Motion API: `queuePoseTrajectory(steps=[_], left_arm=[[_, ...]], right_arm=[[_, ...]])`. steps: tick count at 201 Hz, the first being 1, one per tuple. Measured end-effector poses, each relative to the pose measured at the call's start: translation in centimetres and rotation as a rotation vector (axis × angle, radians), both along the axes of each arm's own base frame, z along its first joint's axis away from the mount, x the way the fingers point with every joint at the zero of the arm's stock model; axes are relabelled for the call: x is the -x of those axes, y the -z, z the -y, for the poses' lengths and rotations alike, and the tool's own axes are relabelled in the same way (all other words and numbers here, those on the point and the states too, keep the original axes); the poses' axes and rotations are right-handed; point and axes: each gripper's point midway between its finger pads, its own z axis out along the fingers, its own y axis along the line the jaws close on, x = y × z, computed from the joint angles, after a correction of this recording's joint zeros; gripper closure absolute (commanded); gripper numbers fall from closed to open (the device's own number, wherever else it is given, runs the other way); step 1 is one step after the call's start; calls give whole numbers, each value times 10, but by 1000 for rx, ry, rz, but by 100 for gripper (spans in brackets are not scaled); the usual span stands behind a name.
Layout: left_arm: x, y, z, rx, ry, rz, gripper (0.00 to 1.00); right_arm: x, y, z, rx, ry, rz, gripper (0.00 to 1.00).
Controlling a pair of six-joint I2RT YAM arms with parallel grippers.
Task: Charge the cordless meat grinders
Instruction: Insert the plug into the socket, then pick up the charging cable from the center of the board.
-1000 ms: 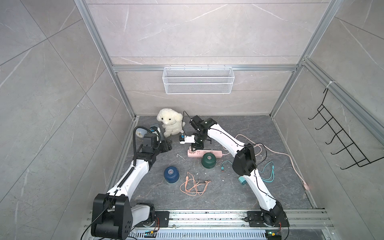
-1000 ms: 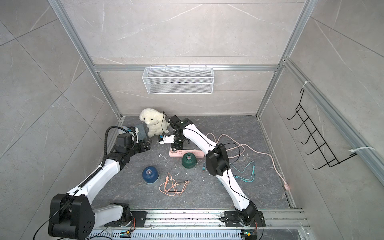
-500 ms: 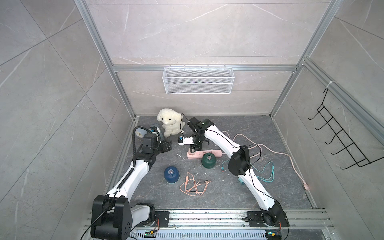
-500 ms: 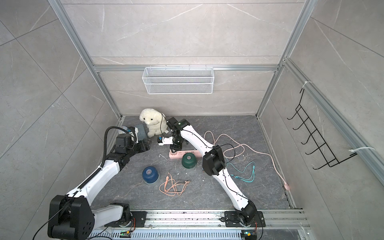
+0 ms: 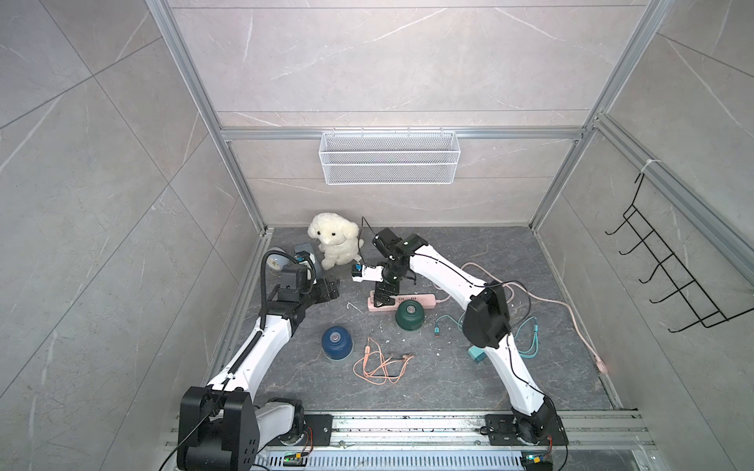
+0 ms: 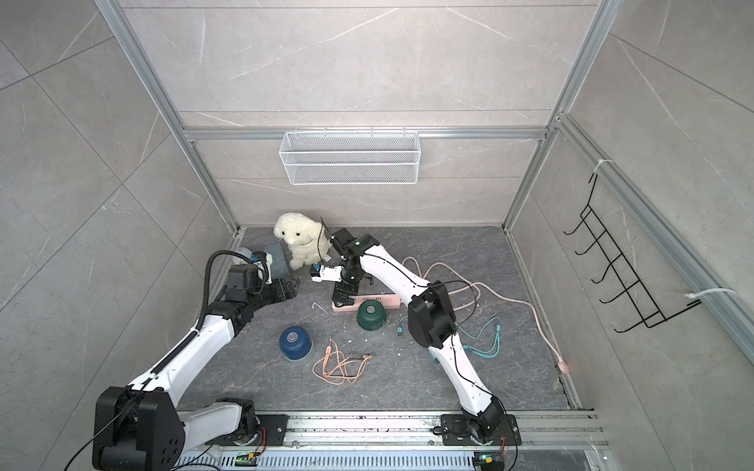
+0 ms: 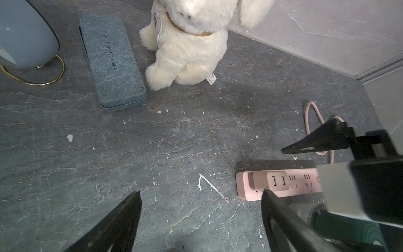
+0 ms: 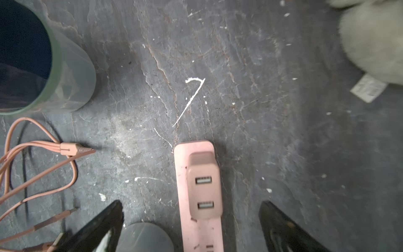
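Note:
The navy cordless meat grinder [image 5: 336, 343] [image 6: 295, 343] [image 8: 26, 54] stands on the dark floor in front of my left arm. The green one [image 5: 409, 315] [image 6: 371, 315] sits against the pink power strip [image 5: 424, 301] [image 6: 389, 300] [image 8: 200, 235]. A pink plug cube [image 8: 204, 185] [image 7: 270, 181] with two USB ports sits in the strip's end. My right gripper [image 5: 381, 295] [image 6: 344, 295] [image 8: 192, 203] hangs open straddling that cube, touching nothing. My left gripper [image 5: 332, 289] [image 6: 291, 289] [image 7: 200, 196] is open and empty over bare floor beside the strip's end.
A white plush dog [image 5: 334, 244], a blue-grey case [image 7: 112, 63] and a pale blue ball-like object [image 7: 24, 35] stand at the back left. A pink cable coil [image 5: 381, 365] lies near the navy grinder. A teal cable [image 5: 526, 338] and teal plug cube [image 5: 476, 354] lie by my right arm.
My right gripper's jaws have spread wide over the pink plug cube, which stays in the strip. My left gripper's jaws have opened a little wider.

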Motion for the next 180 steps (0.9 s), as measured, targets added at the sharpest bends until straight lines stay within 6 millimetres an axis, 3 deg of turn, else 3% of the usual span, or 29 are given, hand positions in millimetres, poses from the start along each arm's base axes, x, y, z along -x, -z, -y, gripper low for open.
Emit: queuePoseTrajectory(steps=[45, 79, 111, 126, 148, 180], left_arm=[[6, -25, 1, 23, 4, 69, 12], [12, -33, 14, 36, 38, 88, 13], [28, -33, 44, 33, 128, 74, 13], [38, -32, 59, 26, 173, 63, 14], [61, -28, 86, 2, 254, 38, 14], [93, -26, 117, -13, 359, 16, 16]], right_arm=[[18, -70, 28, -227, 185, 138, 0], [33, -108, 42, -408, 327, 47, 0], [49, -104, 59, -445, 481, -53, 0], [68, -97, 62, -457, 507, -39, 0], [105, -83, 92, -431, 599, -18, 0], [105, -101, 125, -469, 760, 58, 0]])
